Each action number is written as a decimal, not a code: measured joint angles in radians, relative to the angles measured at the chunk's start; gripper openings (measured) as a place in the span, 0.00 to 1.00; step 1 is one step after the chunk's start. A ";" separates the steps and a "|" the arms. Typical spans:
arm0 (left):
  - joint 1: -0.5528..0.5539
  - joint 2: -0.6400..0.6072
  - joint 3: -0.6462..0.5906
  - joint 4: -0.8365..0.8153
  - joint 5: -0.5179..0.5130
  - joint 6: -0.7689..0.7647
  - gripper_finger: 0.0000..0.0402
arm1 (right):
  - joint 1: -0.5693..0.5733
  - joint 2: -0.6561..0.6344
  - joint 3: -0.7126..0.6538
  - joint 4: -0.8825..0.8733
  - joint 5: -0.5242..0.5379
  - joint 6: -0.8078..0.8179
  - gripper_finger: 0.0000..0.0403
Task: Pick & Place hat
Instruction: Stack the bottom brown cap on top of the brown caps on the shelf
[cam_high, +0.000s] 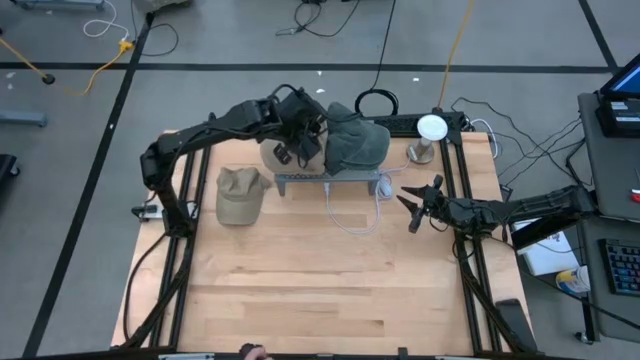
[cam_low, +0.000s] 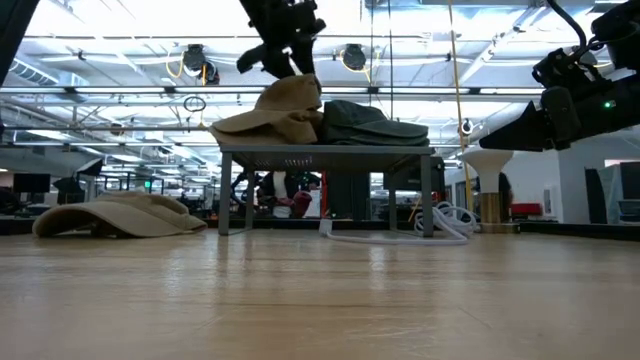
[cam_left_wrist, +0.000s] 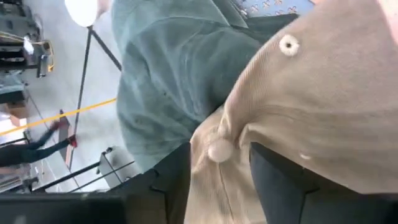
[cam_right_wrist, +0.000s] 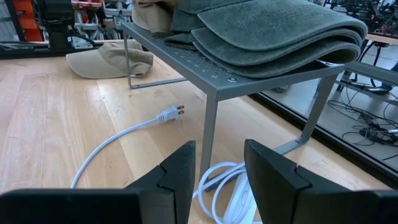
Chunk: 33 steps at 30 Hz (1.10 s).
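A tan corduroy hat (cam_low: 275, 118) sits on the left end of a grey metal shelf (cam_low: 330, 152), its brim sticking out over the shelf's left edge. Folded green hats (cam_high: 355, 142) lie beside it on the shelf. My left gripper (cam_high: 300, 140) is over the tan hat's crown (cam_left_wrist: 323, 93), opening to let it go. A second tan hat (cam_high: 240, 193) lies flat on the table left of the shelf. My right gripper (cam_high: 413, 208) hovers open at the table's right, facing the shelf's right leg (cam_right_wrist: 208, 130), touching nothing. My left gripper is open above the tan hat's crown next to the top button (cam_left_wrist: 219, 151); cloth shows in the gap between the two fingers (cam_left_wrist: 273, 180). It comes from above, pointing down. The hat rests upright on the shelf top against the green hats (cam_left_wrist: 168, 81).
A white power cable (cam_high: 355, 215) loops on the table in front of the shelf, its plug (cam_right_wrist: 171, 113) lying near the right gripper. A white round-topped stand (cam_high: 430, 130) is at the far right corner. Bare wood lies on the near side of the table (cam_high: 320, 290).
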 joint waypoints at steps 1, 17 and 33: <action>0.000 -0.007 0.000 0.000 -0.002 -0.004 0.43 | 0.000 0.000 0.000 0.000 0.000 0.000 0.32; 0.012 -0.163 0.001 -0.184 -0.052 -0.747 0.48 | 0.000 0.000 0.000 0.000 0.001 0.000 0.32; 0.089 -0.279 -0.007 -0.640 -0.051 -0.994 0.48 | 0.000 0.000 0.000 0.000 0.001 0.000 0.32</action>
